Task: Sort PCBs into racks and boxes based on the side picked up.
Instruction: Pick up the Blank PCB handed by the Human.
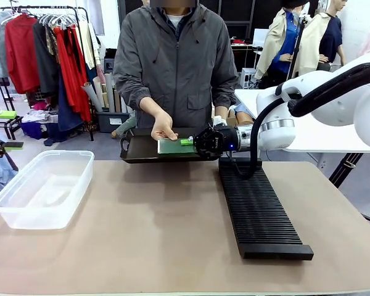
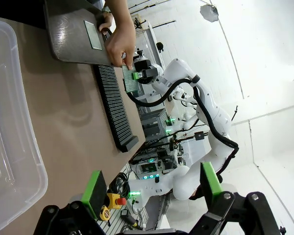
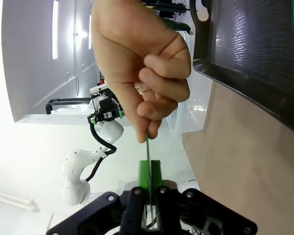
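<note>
One PCB (image 1: 168, 147) is clamped in the right tool (image 1: 186, 142) while the person's hand (image 1: 163, 131) holds it, left tool (image 2: 152, 183) gaping, rack (image 1: 262, 209) and box (image 1: 24, 219) both unfilled.

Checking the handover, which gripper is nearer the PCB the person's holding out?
Right. The right gripper is shut on the PCB; the left gripper hangs open, far off by the tub.

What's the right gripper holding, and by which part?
A PCB, pinched at one end by the right gripper; the person's hand grips the opposite end. The left gripper is open, holding nothing.
</note>
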Robot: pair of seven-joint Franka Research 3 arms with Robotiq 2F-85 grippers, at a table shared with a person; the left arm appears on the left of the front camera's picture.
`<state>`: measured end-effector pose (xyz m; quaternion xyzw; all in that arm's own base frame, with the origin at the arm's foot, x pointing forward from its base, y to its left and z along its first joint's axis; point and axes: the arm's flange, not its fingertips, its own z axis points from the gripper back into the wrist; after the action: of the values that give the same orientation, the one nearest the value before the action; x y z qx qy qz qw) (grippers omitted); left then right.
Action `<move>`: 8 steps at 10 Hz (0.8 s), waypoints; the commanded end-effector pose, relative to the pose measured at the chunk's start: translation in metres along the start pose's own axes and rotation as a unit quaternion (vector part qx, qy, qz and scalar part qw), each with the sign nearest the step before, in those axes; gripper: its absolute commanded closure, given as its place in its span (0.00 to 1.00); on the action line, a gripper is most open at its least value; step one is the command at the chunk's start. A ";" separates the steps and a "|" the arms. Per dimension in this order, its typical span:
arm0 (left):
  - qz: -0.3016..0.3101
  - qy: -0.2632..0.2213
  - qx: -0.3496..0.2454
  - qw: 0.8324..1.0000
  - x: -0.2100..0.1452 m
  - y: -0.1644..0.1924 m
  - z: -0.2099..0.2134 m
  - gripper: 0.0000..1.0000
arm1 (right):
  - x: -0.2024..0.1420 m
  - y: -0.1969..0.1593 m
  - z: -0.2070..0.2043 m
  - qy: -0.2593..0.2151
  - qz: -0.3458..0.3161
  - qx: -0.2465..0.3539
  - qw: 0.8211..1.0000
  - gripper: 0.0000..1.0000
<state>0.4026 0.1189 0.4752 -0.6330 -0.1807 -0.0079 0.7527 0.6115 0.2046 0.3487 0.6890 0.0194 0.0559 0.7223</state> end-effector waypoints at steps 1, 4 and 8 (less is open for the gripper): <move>0.002 -0.001 -0.003 1.000 -0.001 -0.001 0.001 0.00 | 0.008 0.003 -0.002 0.002 -0.008 -0.009 1.000 1.00; 0.002 -0.001 -0.003 1.000 -0.001 -0.001 0.001 0.00 | 0.008 0.002 -0.003 0.006 0.004 -0.013 1.000 1.00; 0.002 -0.001 -0.003 1.000 -0.001 -0.001 0.001 0.00 | 0.000 -0.001 0.000 0.000 0.002 -0.002 1.000 1.00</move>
<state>0.4026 0.1189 0.4752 -0.6330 -0.1807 -0.0079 0.7527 0.6121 0.2024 0.3465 0.6830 0.0170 0.0592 0.7279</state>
